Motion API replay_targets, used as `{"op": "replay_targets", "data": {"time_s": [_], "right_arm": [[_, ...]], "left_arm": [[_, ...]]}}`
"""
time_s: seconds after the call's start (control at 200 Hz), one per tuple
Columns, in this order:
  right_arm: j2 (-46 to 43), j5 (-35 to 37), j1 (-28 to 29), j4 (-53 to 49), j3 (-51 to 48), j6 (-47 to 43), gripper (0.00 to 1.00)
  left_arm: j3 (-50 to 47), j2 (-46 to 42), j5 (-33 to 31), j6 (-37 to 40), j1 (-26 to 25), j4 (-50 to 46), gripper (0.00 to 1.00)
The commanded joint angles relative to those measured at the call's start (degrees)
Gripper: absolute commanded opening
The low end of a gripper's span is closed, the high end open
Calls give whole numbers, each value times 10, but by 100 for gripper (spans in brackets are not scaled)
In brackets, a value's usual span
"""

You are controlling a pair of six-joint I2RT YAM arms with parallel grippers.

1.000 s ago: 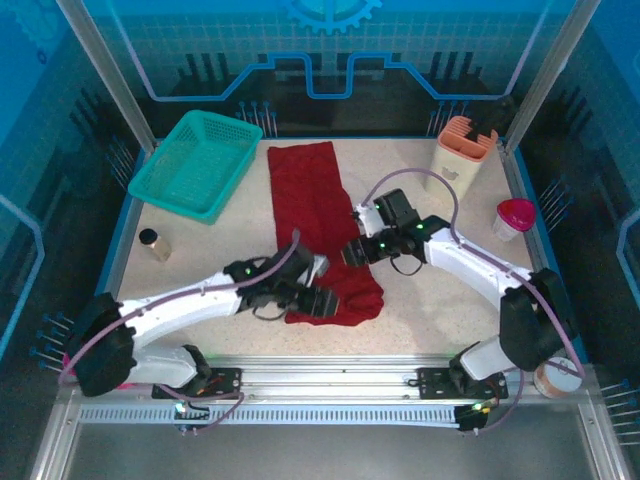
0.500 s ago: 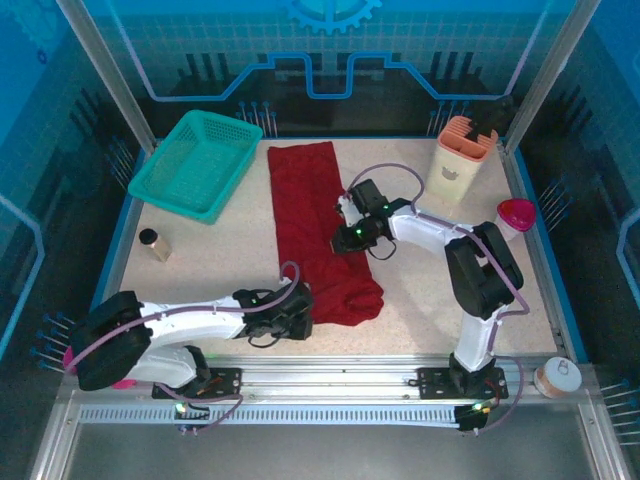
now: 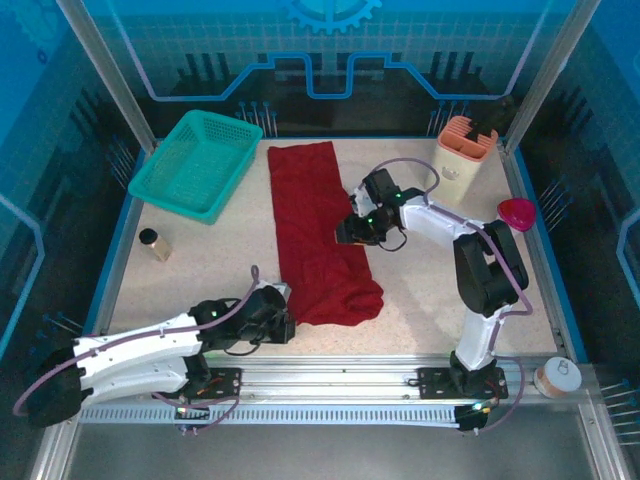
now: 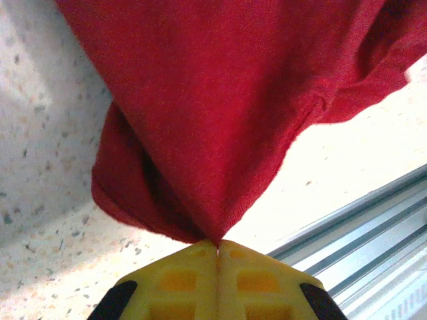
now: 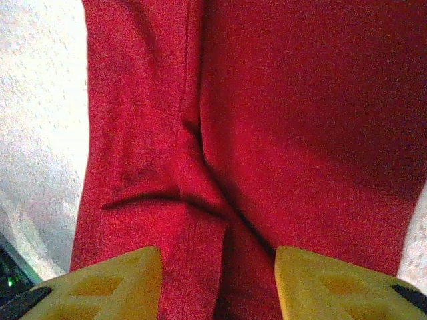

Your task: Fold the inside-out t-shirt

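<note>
The inside-out t-shirt point(image 3: 308, 215) is dark red and lies as a long narrow strip running from the back of the table toward the front. Its near end bunches out to the right. My left gripper point(image 3: 282, 318) is at the strip's near left corner. In the left wrist view its yellow fingers point(image 4: 253, 273) are shut on a pinched point of red cloth point(image 4: 200, 120), lifting it off the table. My right gripper point(image 3: 349, 229) is at the strip's right edge about halfway along. It stands open, its fingertips point(image 5: 113, 277) wide apart over creased cloth point(image 5: 280, 120).
A teal basket point(image 3: 195, 165) stands at the back left. A beige holder with an orange top point(image 3: 460, 150) and a pink cup point(image 3: 515, 213) are on the right, and a small dark bottle point(image 3: 153, 242) on the left. The metal rail point(image 3: 330, 372) runs along the front edge.
My left gripper has drawn back toward the near left, from on top of the shirt's near end to its corner. My right gripper shifted further back along the right edge.
</note>
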Motion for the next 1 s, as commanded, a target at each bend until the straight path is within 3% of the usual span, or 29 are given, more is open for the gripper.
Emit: {"op": "replay_targets", "data": {"time_s": [0.0,0.155,0.38,0.66,0.916,0.956,0.996], "right_arm": [[-2,10,25,-78,13,-16,50],[44,-6,34,-75,23,-16,45],[54,-24,31,-56,40,-6,0],[10,-39,0,3,70,0,0],[32,20,-8,-34,125,-17,0],[42,47,-6,-47,120,-22,11],[52,66,-4,-56,112,-28,14]], "left_arm": [[-15,19,67,-24,2,45,2],[-2,58,108,-25,2,70,3],[8,32,70,-34,2,11,0],[-36,-82,30,-61,8,-14,0],[-52,-58,102,-60,11,32,0],[-57,-45,110,-62,11,43,0],[-58,-28,118,-63,10,51,1]]}}
